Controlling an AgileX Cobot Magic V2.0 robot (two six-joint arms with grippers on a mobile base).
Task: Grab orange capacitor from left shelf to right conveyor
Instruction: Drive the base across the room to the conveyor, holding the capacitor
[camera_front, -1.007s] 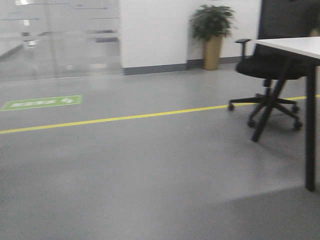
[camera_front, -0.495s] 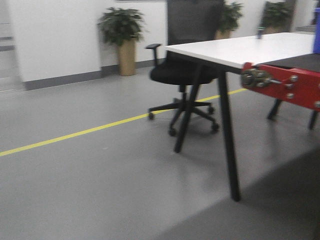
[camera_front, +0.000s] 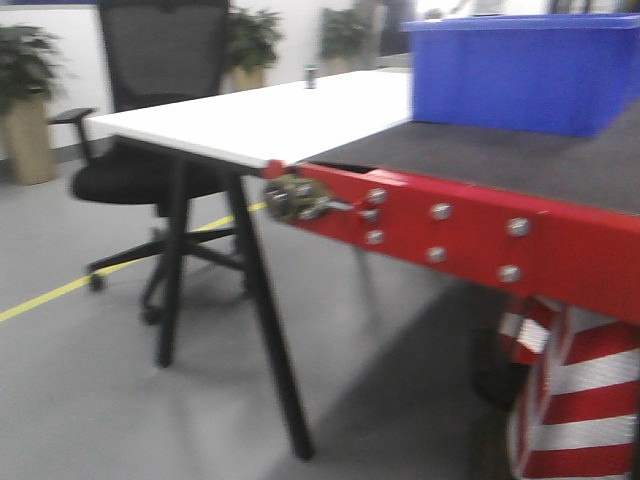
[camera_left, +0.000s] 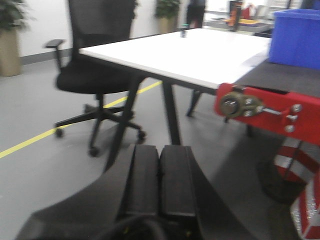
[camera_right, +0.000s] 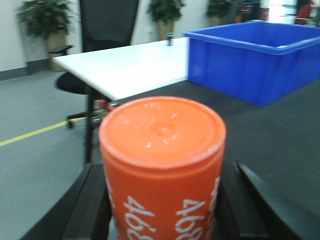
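The orange capacitor (camera_right: 162, 165), printed with white "4680", fills the right wrist view, and my right gripper (camera_right: 162, 210) is shut on it, black fingers (camera_right: 95, 205) pressing both sides. Behind it lies the right conveyor's dark belt (camera_right: 270, 135). In the front view the conveyor (camera_front: 500, 160) has a red bolted frame edge (camera_front: 470, 235) at right. My left gripper (camera_left: 160, 172) is shut with nothing in it, held over the grey floor and facing the conveyor's red end (camera_left: 270, 107). The left shelf is out of view.
A blue plastic bin (camera_front: 520, 70) stands on the belt. A white desk (camera_front: 270, 120) on black legs adjoins the conveyor, with a black office chair (camera_front: 150, 120) behind it. A red-and-white striped barrier (camera_front: 575, 400) stands under the conveyor. A yellow floor line (camera_front: 60, 295) crosses left.
The front view has swung to the right: the open floor and plant slid off left, the desk and chair crossed the frame, and the red-edged conveyor with the blue bin came in.
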